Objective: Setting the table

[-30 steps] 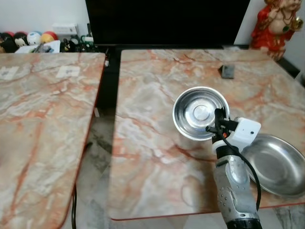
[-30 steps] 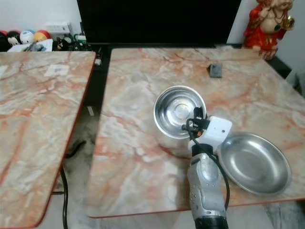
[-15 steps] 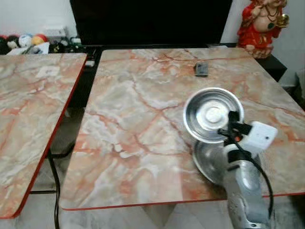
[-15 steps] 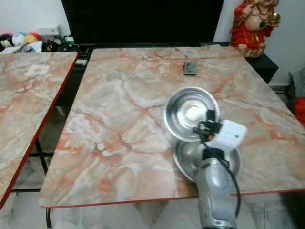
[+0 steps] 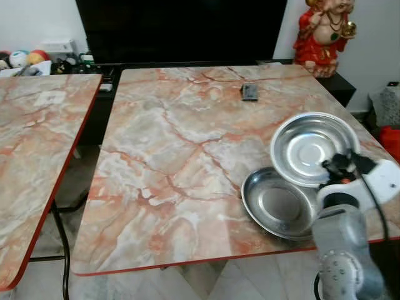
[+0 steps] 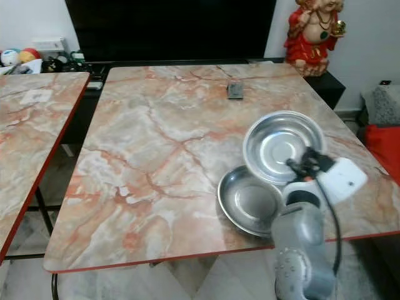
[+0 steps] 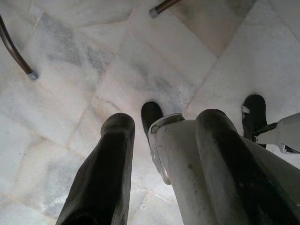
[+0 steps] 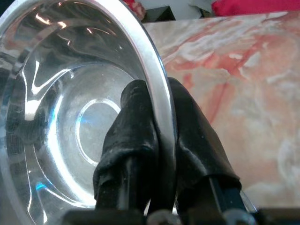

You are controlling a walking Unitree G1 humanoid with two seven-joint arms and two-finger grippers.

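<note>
My right gripper [image 5: 334,167] is shut on the rim of a shiny steel bowl [image 5: 309,147], holding it tilted above the marble table [image 5: 175,150] near the right edge. In the right wrist view the two black fingers [image 8: 140,136] pinch the steel bowl's rim [image 8: 157,79], one inside and one outside. A second steel bowl [image 5: 278,203] lies flat on the table just below and left of the held one, near the front edge. My left gripper [image 7: 161,140] hangs open over the floor, beside my own leg.
A small dark device [image 5: 249,92] lies at the table's far side. A red statue [image 5: 322,31] stands beyond the far right corner. A second marble table [image 5: 31,144] stands to the left, across a gap. A red cushion [image 5: 390,140] lies at the right.
The camera has swung left to right, so the whole scene shifted. The held bowl has moved right, from left of the flat bowl to partly over its right side.
</note>
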